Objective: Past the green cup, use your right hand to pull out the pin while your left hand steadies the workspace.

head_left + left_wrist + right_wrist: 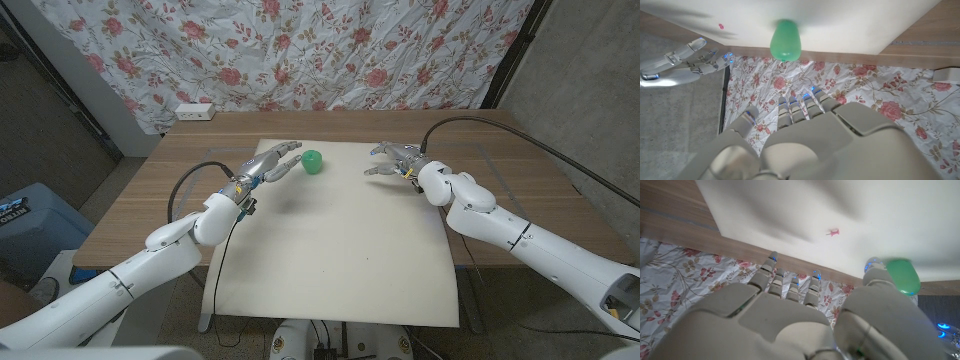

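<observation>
A small green cup lies on the white mat near its far edge; it also shows as the cup and the cup in the wrist views. A tiny pink pin lies on the mat beyond my right hand, also seen as the pin. My left hand reaches toward the cup with fingers stretched out, holding nothing. To the cup's right, my right hand hovers with fingers apart and empty, and shows as the right hand in the left wrist view.
The mat covers the middle of the wooden table. A white power strip lies at the back left edge. A black cable arcs over the table's right side. A floral curtain hangs behind. A blue bin stands at the left.
</observation>
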Robot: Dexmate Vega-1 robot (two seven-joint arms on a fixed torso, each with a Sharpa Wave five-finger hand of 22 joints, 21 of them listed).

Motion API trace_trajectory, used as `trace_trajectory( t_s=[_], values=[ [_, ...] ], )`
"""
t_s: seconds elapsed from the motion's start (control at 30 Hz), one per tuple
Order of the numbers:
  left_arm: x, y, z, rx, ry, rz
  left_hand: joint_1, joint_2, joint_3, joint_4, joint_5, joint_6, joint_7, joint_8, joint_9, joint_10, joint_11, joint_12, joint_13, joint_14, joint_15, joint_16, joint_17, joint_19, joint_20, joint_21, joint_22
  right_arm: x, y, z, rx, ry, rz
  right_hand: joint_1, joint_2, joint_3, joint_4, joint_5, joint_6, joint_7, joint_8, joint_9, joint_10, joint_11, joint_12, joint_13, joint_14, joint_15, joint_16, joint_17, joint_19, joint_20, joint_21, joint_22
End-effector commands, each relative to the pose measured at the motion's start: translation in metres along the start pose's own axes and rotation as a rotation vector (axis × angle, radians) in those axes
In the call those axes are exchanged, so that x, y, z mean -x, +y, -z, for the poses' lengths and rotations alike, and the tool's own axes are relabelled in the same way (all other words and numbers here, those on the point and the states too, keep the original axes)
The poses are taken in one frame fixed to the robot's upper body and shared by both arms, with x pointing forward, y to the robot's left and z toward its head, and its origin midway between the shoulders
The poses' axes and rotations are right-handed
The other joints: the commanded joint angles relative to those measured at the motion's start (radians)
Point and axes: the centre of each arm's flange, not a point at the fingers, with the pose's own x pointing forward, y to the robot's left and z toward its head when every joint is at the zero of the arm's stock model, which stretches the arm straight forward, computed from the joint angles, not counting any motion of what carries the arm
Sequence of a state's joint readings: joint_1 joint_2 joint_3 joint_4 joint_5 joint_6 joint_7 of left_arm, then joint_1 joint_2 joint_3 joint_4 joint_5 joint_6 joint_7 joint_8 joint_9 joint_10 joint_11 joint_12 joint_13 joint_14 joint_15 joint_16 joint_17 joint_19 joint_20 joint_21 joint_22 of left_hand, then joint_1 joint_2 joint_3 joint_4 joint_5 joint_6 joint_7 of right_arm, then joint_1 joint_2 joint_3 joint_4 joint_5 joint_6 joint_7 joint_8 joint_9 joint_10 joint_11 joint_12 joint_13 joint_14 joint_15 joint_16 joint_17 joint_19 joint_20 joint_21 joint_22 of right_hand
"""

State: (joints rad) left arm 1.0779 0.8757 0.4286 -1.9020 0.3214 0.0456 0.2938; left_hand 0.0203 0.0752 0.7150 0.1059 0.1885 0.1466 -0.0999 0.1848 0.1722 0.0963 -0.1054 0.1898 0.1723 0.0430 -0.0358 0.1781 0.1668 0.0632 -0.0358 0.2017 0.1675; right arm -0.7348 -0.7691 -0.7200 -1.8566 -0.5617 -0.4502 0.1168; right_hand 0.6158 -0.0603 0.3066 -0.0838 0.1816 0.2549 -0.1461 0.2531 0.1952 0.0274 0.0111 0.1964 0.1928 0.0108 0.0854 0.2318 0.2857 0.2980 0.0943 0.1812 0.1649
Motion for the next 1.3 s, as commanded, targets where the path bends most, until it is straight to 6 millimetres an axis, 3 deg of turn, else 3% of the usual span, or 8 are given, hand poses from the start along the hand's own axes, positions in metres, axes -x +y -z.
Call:
trace_trajectory(
  t_s=[0.03,0.47,1.03,1.3],
  values=[
    [0.0,0.005,0.015,0.111,0.02,-0.05,-0.003,0.069,0.004,0.0,-0.002,-0.002,-0.001,-0.004,0.003,0.003,-0.007,0.0,0.002,0.012,-0.074,-0.001,0.003,0.009,-0.112,-0.004,0.001,0.007,0.0,0.015,-0.134,0.002,0.056,-0.018,0.007,-0.002,0.011,0.001,-0.014,0.012,-0.011,0.0,0.008,0.0,0.003,0.003,-0.01,-0.004,-0.005,0.003,-0.003,-0.014,0.004,0.004],
    [0.005,0.009,0.028,0.203,0.018,-0.075,-0.005,0.066,0.003,0.001,-0.002,-0.002,0.002,-0.004,0.003,0.004,-0.006,0.0,0.002,0.011,-0.07,-0.001,0.003,0.013,-0.109,-0.004,0.001,0.017,0.002,0.029,-0.282,0.006,0.116,-0.058,0.029,-0.009,0.026,-0.003,-0.024,0.014,-0.028,-0.004,0.027,-0.014,0.008,0.001,-0.009,-0.034,-0.005,0.0,-0.004,-0.046,0.005,0.003],
    [-0.007,0.011,0.049,0.374,0.002,-0.119,-0.007,0.063,0.002,0.001,-0.002,-0.008,0.013,-0.005,0.002,-0.005,-0.005,-0.003,0.002,0.003,-0.062,-0.004,0.003,0.015,-0.109,-0.006,0.001,0.022,0.009,0.056,-0.562,-0.025,0.195,-0.1,0.052,-0.017,0.041,-0.001,-0.056,0.022,-0.052,-0.009,0.044,-0.019,0.007,-0.003,0.0,-0.054,-0.003,-0.006,0.0,-0.067,0.006,0.002],
    [-0.014,0.003,0.055,0.428,0.022,-0.148,-0.007,0.062,0.001,0.0,-0.002,-0.02,0.018,-0.009,0.002,-0.019,0.005,-0.007,0.002,0.0,-0.058,-0.004,0.003,0.013,-0.107,-0.008,0.001,0.024,0.007,0.062,-0.672,-0.051,0.229,-0.121,0.066,-0.021,0.048,0.001,-0.068,0.027,-0.061,-0.012,0.057,-0.02,0.008,-0.005,0.012,-0.081,0.001,-0.009,0.007,-0.08,0.007,0.001]
  ],
)
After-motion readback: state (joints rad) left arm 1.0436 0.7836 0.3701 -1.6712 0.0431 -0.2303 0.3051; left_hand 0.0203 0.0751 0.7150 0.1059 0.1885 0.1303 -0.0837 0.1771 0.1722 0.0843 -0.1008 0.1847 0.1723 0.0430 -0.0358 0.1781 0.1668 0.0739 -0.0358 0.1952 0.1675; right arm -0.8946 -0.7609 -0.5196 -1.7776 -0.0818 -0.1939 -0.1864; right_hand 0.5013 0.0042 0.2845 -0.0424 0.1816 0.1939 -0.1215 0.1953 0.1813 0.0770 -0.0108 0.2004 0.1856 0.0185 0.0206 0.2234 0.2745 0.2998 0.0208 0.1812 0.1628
